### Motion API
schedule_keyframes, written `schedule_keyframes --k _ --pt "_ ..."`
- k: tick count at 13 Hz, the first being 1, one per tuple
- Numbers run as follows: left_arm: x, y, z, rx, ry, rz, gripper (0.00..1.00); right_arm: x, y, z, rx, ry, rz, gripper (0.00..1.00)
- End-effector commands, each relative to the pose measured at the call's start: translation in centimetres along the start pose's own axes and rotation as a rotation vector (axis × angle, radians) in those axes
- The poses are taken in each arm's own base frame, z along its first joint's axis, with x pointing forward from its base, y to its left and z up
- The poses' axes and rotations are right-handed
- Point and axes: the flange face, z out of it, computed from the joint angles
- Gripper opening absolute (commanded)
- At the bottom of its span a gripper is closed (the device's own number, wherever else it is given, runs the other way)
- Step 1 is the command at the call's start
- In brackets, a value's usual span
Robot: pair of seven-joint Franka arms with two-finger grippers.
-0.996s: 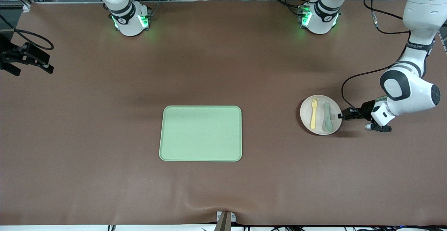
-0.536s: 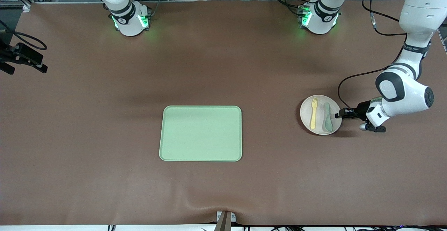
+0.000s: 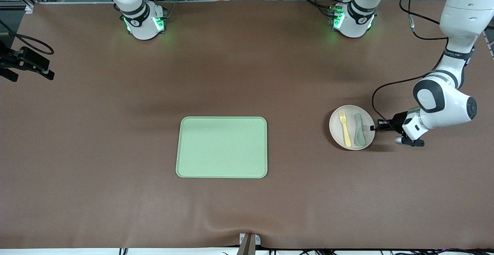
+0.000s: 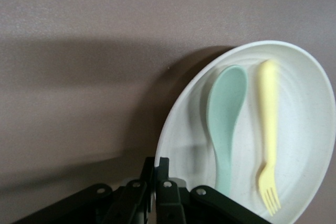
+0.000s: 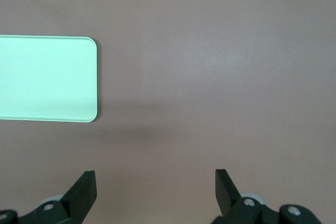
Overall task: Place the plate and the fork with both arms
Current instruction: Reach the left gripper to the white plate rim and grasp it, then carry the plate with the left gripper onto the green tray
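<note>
Left tool [image 3: 373,128] is at the plate [image 3: 351,127], on the rim edge that faces the left arm's end of the table [image 3: 247,73]. The left wrist view shows its fingers [image 4: 163,179] closed together on the rim, one above and one below, so it grips the plate. The plate appears slightly tilted, with a dark shadow under the edge away from the tool; whether it has left the table cannot be told.

Fork [image 3: 344,128] lies in the plate, tines pointing toward the robot bases, handle toward the front camera. Spoon [image 3: 359,129] lies beside it in the plate, on the side toward the left tool; the two are apart and roughly parallel. In the left wrist view the fork [image 4: 269,129] and spoon [image 4: 224,120] sit side by side on the plate [image 4: 310,108].

Tray [image 3: 222,147] sits flat at mid-table, well apart from the plate, toward the right arm's end.

Right tool [image 3: 23,64] hangs at the table edge at the right arm's end; this arm waits. The right wrist view shows its fingers [image 5: 84,191] spread wide with nothing between them, and a corner of the tray [image 5: 47,78] on the table.
</note>
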Motion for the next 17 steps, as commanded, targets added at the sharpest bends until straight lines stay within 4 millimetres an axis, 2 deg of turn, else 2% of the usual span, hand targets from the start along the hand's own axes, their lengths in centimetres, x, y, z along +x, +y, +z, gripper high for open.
schedule_keyframes --k 1,2,5,8,11,13,15,17 --pt "0.9 0.9 0.0 0.005 0.016 0.027 0.00 -0.4 0.0 -0.4 0.002 0.013 -0.005 1.00" --pt "1.2 1.1 -0.2 0.005 0.021 0.028 0.00 -0.4 0.1 -0.5 0.002 0.015 -0.004 1.00" --pt "2.8 3.8 -0.6 0.014 0.035 0.048 0.00 -0.2 -0.3 -0.5 0.001 0.031 -0.011 1.00" --pt "4.9 7.8 -1.4 0.033 0.049 0.084 0.00 -0.1 -0.2 -0.6 0.001 0.039 -0.008 1.00" --pt "7.3 13.6 -2.8 0.069 0.015 0.057 0.00 0.1 -0.4 -0.5 0.001 0.044 -0.013 1.00" --pt "8.5 18.1 -3.3 0.100 0.011 0.024 0.00 0.1 -0.4 -0.5 0.001 0.045 -0.013 1.00" --pt "9.6 22.5 -2.5 0.103 0.018 -0.020 0.00 0.1 -0.4 -0.5 0.001 0.044 -0.013 1.00" --pt "10.4 26.7 -0.7 0.099 0.021 -0.058 0.00 0.1 -0.3 -0.5 0.001 0.044 -0.011 1.00"
